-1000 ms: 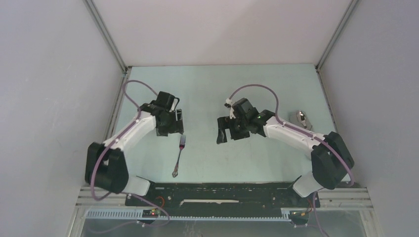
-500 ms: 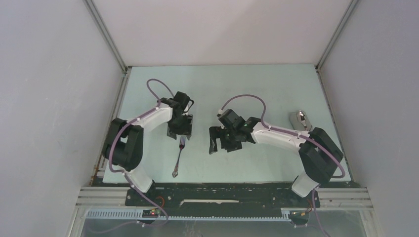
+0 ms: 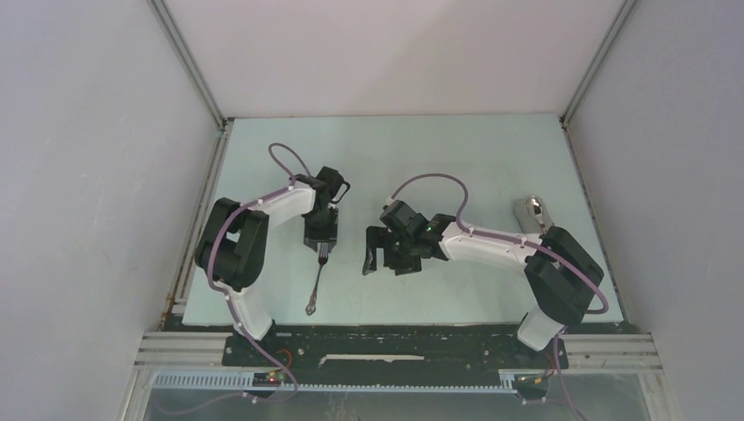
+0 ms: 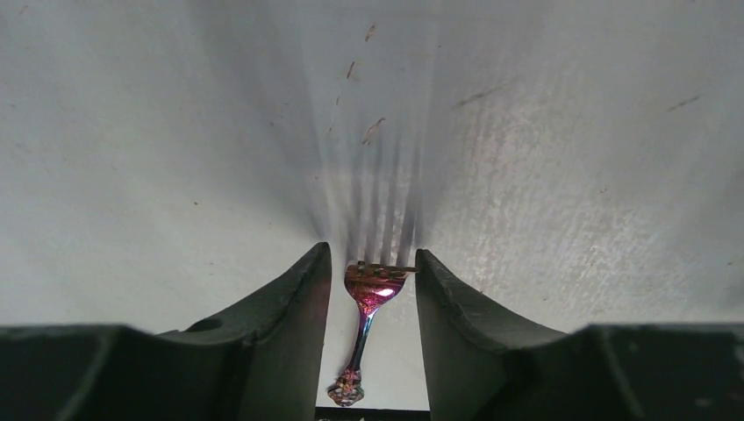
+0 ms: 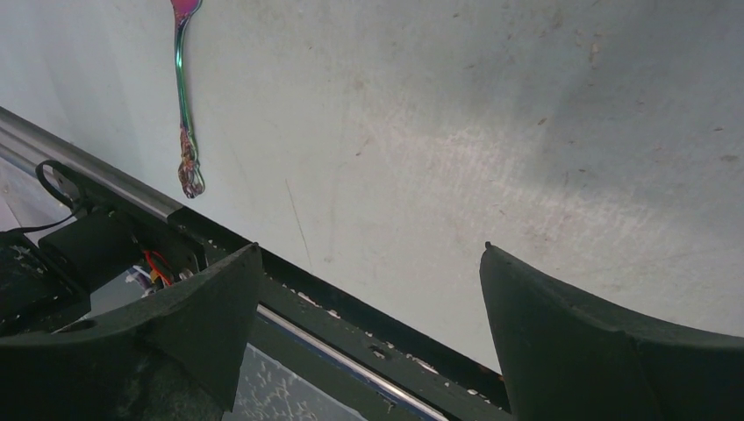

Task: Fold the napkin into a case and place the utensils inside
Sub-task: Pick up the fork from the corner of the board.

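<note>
The fork [image 3: 317, 279] lies flat on the pale green tabletop [image 3: 395, 158], in the near left part. Its tines point away from the arm bases and its handle runs toward the near edge, a little slanted to the left. The left gripper [image 3: 322, 239] is lowered over the head of the fork. In the left wrist view its two black fingers [image 4: 289, 324] stand on either side of the fork's head, partly spread. A thin strip of tabletop shows between the left finger and the metal, while the right finger is just beside the tines; whether it touches them cannot be told. The fork shows a pink and purple sheen there, with a decorated handle end. The right gripper [image 3: 379, 254] hangs above bare tabletop near the middle, just to the right of the fork and apart from it. Its fingers [image 5: 561, 324] are spread wide and hold nothing. In the right wrist view the fork's handle appears at the upper left, and the black rail [image 5: 351, 307] at the near edge of the tabletop crosses below. The spoon [image 3: 533, 209] lies far to the right, its shiny bowl visible, its handle partly hidden behind the right arm.
</note>
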Motion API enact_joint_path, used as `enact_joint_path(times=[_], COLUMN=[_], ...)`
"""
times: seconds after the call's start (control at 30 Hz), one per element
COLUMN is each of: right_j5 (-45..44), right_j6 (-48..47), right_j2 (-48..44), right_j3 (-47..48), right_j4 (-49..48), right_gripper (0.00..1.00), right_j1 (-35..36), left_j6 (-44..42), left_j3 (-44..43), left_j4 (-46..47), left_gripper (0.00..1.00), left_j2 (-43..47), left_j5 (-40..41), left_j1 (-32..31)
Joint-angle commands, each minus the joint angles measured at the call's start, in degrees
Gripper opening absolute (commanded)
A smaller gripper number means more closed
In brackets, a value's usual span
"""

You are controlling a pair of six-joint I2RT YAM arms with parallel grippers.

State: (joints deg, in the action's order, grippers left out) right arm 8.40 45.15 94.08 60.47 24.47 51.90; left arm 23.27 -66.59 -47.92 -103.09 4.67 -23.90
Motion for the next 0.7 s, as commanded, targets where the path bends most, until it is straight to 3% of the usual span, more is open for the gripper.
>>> enact_joint_path(times=[0.0, 0.37, 0.53, 0.67], right_j5=[-1.7, -3.8, 2.4, 13.2], right_j6=[1.3, -3.2, -4.1, -1.3], right_j2=[0.1, 1.2, 3.4, 7.8], right_j3=[0.3, 0.3, 0.3, 0.3], right_j4=[-2.1, -4.2, -10.8, -22.0], right_gripper=[1.0, 1.0, 0.94, 0.9], right_j1=[1.4, 3.6, 3.7, 3.5], left_j6=[2.9, 10.0, 14.3, 17.1], left_j3=[0.3, 4.2, 6.6, 8.4], left_j4=[1.1, 5.9, 7.9, 9.6], left_gripper=[0.46, 0.28, 0.24, 0.24], left_j2=[0.1, 3.0, 5.9, 9.2], left_j5=[2.1, -4.1, -7.6, -9.1], left_j1=[-0.4, 1.6, 1.6, 1.6])
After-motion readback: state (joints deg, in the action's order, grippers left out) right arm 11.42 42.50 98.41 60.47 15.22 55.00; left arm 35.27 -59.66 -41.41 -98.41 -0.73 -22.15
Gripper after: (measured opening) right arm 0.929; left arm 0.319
